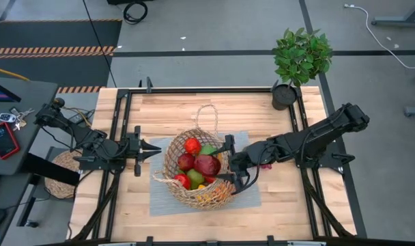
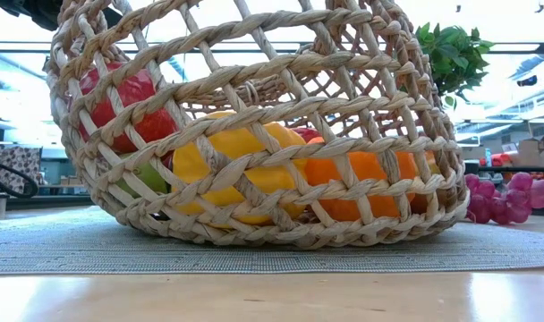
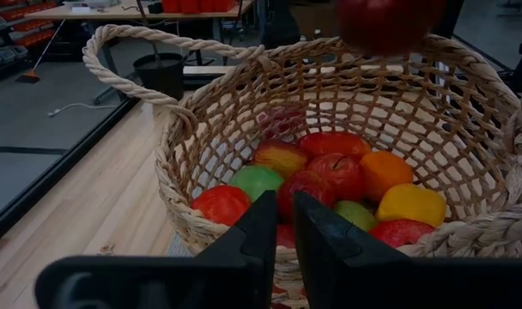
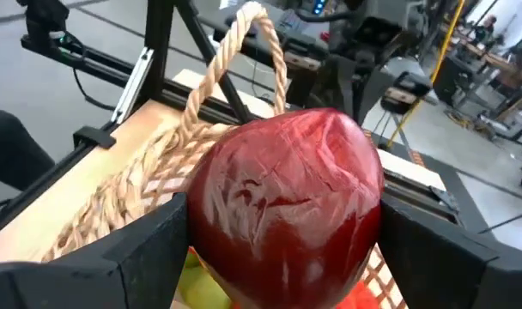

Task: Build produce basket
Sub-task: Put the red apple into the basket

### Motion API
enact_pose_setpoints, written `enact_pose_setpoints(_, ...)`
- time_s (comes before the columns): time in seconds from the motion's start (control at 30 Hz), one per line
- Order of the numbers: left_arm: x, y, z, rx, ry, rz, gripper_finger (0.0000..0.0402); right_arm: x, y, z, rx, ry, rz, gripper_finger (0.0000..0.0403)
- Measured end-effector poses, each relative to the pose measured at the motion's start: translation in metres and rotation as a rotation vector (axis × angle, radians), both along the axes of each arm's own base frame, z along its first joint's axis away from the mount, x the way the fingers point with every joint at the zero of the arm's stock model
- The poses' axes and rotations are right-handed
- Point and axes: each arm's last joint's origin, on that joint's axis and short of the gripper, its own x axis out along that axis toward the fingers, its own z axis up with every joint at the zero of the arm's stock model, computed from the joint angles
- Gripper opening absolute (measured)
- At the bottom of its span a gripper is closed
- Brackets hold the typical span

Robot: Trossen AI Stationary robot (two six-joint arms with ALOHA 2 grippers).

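The right end effector (image 1: 224,164) reaches over the rim of the basket (image 1: 172,158), and its two dark fingers pinch a big, smooth, glossy dark red fruit (image 4: 287,206) from both sides. Below this fruit the basket, made of thick tan twisted strands in an open weave, sits on a grey ribbed mat (image 1: 160,198) on the wooden desk (image 1: 166,109). Inside lie round red, green, orange and yellow pieces of produce (image 3: 330,184), packed close together. One thin loop handle (image 1: 207,116) stands up at the far side of the basket. Purple grapes (image 2: 505,197) lie at the mat's edge outside the basket. The left end effector (image 1: 155,148) is just beside the basket's other rim, fingers slightly apart, holding nothing.
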Motion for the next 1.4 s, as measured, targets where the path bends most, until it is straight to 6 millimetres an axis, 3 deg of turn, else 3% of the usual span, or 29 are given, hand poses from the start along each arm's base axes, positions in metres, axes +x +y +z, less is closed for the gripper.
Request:
enact_pose_setpoints(0.23, 0.000, 0.000, 0.000, 0.000, 0.000, 0.000, 0.0048, 0.005, -0.007, 0.013, 0.070, -0.089, -0.036, 0.0346)
enact_pose_setpoints(0.63, 0.000, 0.000, 0.000, 0.000, 0.000, 0.000, 0.0048, 0.014, -0.038, 0.014, 0.132, -0.198, -0.163, 0.0347)
enact_pose_setpoints(0.97, 0.000, 0.000, 0.000, 0.000, 0.000, 0.000, 0.0048, 0.016, -0.049, 0.030, 0.200, -0.371, -0.191, 0.0373)
enact_pose_setpoints(1.3, 0.000, 0.000, 0.000, 0.000, 0.000, 0.000, 0.0048, 0.018, -0.053, 0.022, 0.238, -0.285, -0.071, 0.0376)
enact_pose_setpoints(1.4, 0.000, 0.000, 0.000, 0.000, 0.000, 0.000, 0.0048, 0.026, -0.059, 0.012, 0.286, -0.239, -0.058, 0.0376)
